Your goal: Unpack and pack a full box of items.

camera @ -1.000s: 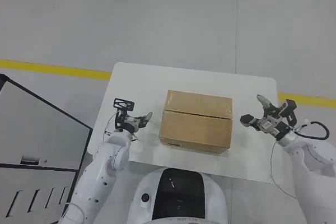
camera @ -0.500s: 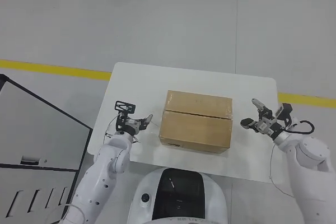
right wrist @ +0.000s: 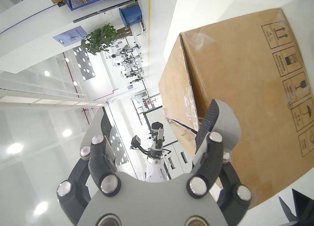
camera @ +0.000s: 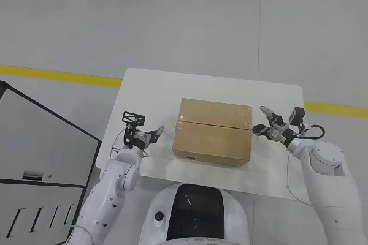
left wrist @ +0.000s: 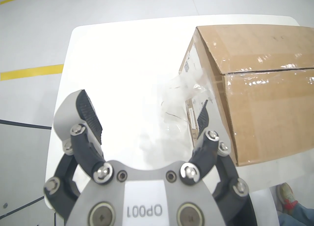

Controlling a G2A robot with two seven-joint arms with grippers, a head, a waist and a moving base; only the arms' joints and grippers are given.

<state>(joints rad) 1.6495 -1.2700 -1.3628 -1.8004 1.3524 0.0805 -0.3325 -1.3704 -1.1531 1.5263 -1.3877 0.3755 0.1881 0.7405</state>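
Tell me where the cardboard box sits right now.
In the top view the cardboard box sits closed at the middle of the white table, between the open left gripper and the open right gripper.

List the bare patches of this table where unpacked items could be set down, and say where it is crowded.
Bare: the strip of table between the box and the far edge, plus both far corners. Crowded: the box's two ends, where the left gripper and right gripper stand open; the near strip is narrow.
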